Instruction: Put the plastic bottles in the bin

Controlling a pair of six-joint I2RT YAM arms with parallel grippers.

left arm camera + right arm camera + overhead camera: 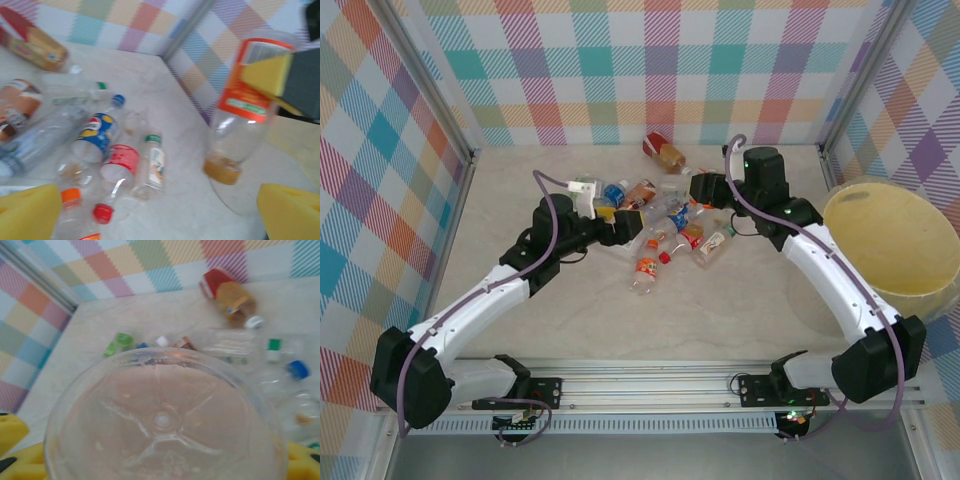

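Several small plastic bottles (665, 225) lie in a heap mid-table. In the left wrist view they include a blue-labelled bottle (95, 132), a red-labelled one (120, 160) and a green-capped one (155, 160). My left gripper (615, 228) (165, 220) is open at the heap's left edge, nothing between its pads. My right gripper (708, 190) (160, 450) is shut on an orange-labelled bottle (245, 100) (162, 420) with a little orange liquid, held off the table. The larger brown-liquid bottle (663, 150) (227, 295) lies behind the heap. The pale-yellow bin (890, 240) stands at the right.
Checked walls enclose the table on three sides, with a metal post (187, 27) in the far right corner. An orange-labelled bottle (647, 265) lies nearest the front of the heap. Bare tabletop (650, 320) stretches between the heap and the arm bases.
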